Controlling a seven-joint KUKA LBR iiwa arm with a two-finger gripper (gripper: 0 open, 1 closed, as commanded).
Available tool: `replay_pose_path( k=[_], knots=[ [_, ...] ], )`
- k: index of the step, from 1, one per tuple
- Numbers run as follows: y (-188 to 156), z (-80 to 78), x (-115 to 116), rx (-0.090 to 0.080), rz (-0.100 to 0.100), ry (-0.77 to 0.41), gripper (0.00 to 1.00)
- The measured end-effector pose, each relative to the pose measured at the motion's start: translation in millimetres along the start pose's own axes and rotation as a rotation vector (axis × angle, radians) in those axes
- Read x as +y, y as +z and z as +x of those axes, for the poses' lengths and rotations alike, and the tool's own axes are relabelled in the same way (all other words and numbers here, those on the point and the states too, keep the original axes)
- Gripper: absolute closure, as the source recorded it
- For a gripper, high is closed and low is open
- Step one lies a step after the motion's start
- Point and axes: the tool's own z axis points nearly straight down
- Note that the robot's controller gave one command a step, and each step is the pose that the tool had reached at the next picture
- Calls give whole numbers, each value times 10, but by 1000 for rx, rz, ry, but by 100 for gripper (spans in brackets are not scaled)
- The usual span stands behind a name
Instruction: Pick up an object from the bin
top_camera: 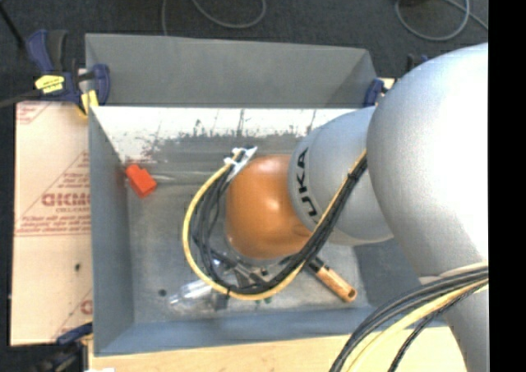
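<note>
Camera view shows hand (222, 274) low beside a clear thing (192, 296).

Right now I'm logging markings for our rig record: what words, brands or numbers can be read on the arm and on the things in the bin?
"UKA": on the grey arm link, running along its side next to the orange cover; the start of the word is out of sight.
Orange block and tan stick: no text can be read on either.
</note>
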Motion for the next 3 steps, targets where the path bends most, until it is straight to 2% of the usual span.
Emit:
replay_pose_path(
  k=[2, 3],
  knots=[
    [35, 38, -2, 4, -1, -7, 100],
    [-72, 35, -29, 2, -2, -18, 100]
  ],
)
